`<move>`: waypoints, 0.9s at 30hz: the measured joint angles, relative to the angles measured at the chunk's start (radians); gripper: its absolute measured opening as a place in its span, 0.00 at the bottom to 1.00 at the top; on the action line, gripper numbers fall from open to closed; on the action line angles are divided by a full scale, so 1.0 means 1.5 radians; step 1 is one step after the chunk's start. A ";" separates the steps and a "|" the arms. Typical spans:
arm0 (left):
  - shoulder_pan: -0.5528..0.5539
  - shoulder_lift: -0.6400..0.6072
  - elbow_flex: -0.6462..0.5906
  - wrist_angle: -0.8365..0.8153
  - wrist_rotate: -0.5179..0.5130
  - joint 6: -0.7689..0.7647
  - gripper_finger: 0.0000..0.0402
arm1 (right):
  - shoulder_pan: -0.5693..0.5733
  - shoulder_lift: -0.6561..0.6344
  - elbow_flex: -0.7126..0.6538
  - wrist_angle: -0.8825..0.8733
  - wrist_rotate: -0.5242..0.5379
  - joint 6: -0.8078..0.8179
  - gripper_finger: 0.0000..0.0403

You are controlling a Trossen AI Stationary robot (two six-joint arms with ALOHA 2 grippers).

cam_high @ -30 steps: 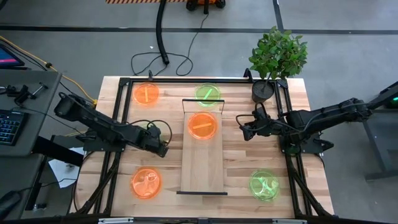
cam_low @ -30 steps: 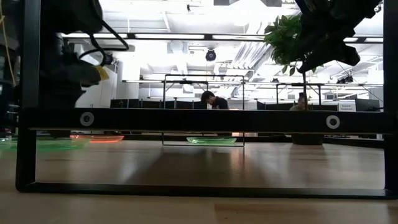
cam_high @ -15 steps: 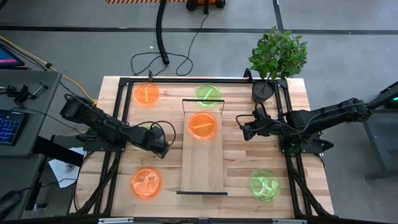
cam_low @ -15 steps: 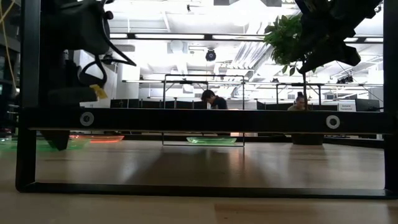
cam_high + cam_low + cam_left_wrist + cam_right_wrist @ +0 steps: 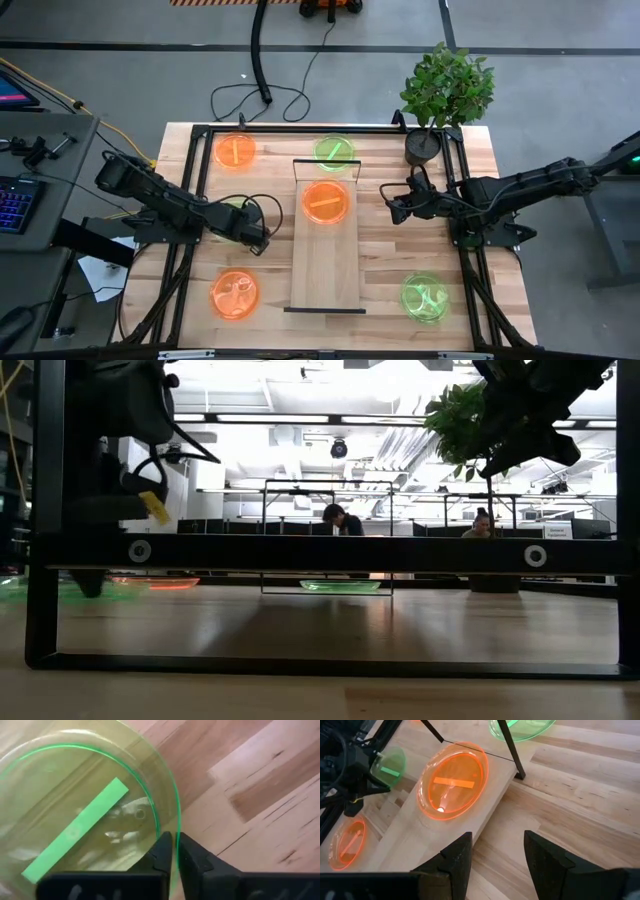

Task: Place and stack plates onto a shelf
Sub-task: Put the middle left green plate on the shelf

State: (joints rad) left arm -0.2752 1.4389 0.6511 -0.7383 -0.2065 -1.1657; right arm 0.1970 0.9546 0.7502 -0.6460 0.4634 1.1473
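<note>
High view: the left gripper [image 5: 262,238] sits left of the shelf [image 5: 326,270], over a green plate; bare board lies below the orange plate [image 5: 326,201].

Left wrist view: its fingers [image 5: 161,851] pinch the green plate's [image 5: 75,820] rim.

Right wrist view: the right gripper [image 5: 495,855] hovers beside the shelf, part open.

**Left pinched, right part open**

Our left arm reaches in low from the left, its gripper [image 5: 262,238] angled down near the desk, jaws pinched nearly together on a thin rim. Our right arm stretches in from the right, its gripper [image 5: 390,207] raised, jaws part open, holding nothing.
</note>
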 joint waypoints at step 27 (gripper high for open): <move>-0.002 -0.072 0.435 -0.083 0.063 0.699 0.00 | 0.000 -0.001 0.000 0.023 -0.002 -0.008 0.40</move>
State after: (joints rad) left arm -0.2779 1.3304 1.3037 -0.8623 -0.1127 -0.1171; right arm 0.1970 0.9539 0.7502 -0.6120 0.4607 1.1348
